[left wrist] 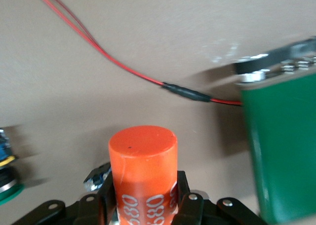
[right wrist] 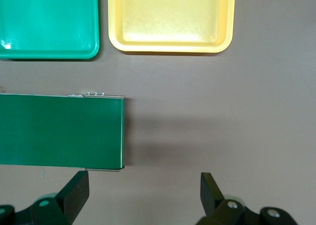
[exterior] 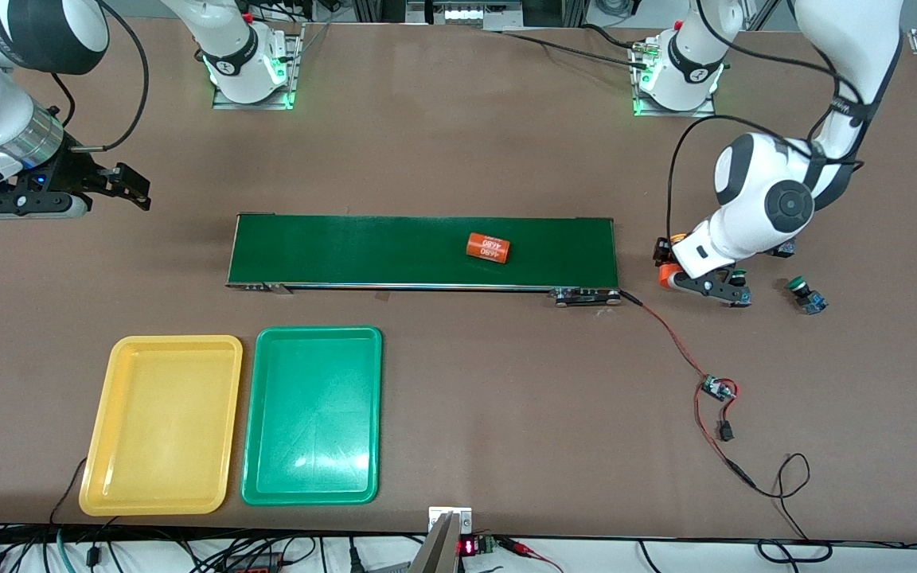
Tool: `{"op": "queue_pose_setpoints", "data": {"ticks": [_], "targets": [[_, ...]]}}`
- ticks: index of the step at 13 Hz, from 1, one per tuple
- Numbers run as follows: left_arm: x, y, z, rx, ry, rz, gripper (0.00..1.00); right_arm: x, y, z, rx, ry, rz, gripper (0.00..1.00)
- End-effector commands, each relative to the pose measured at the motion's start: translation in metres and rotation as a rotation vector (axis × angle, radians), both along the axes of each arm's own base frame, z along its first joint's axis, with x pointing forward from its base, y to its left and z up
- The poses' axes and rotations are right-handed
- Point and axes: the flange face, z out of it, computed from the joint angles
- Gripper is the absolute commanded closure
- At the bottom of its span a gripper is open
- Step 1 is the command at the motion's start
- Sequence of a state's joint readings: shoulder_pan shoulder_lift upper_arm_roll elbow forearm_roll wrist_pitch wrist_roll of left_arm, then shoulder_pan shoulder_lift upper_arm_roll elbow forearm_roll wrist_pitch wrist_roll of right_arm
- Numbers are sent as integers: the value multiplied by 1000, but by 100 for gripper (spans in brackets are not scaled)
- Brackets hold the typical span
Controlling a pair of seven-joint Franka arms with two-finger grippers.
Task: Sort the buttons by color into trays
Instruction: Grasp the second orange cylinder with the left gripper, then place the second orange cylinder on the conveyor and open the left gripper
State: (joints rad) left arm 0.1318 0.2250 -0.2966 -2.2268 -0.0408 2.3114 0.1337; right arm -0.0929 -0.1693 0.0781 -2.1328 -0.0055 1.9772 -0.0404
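Both trays [exterior: 162,424] lay bare, nothing above them. Open worktop [exterior: 506,382] separated them from the belt [exterior: 423,251], which carried one orange cylinder [exterior: 488,247]. At the belt's left-arm end, the left end effector [exterior: 704,280], gripping a second cylinder [left wrist: 143,173], crowded the space, with a green button [exterior: 802,291] beside it and red wires [exterior: 677,338] trailing toward the camera.
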Motion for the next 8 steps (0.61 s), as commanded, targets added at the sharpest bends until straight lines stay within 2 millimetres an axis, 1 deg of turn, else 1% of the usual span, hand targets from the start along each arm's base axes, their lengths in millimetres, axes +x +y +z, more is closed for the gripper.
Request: {"op": "queue_pose_setpoints", "data": {"ticks": [1, 2, 3, 4, 5, 7, 8], "targets": [[0, -45, 41, 11, 26, -130, 100, 2, -3, 5, 2, 4, -14, 0], [-3, -67, 46, 5, 27, -177, 100, 2, -2, 5, 2, 4, -11, 0], [-12, -94, 48, -12, 22, -279, 100, 3, -2, 5, 2, 3, -13, 0], [-16, -110, 50, -31, 12, -387, 100, 3, -1, 6, 3, 1, -12, 0], [-19, -116, 49, -47, 5, -492, 100, 3, -2, 5, 3, 4, -13, 0], [-19, -121, 47, -84, -16, -758, 100, 3, -3, 5, 3, 4, -15, 0], [-17, -123, 45, -108, -39, -894, 97, 3, -3, 5, 3, 4, -15, 0]]}}
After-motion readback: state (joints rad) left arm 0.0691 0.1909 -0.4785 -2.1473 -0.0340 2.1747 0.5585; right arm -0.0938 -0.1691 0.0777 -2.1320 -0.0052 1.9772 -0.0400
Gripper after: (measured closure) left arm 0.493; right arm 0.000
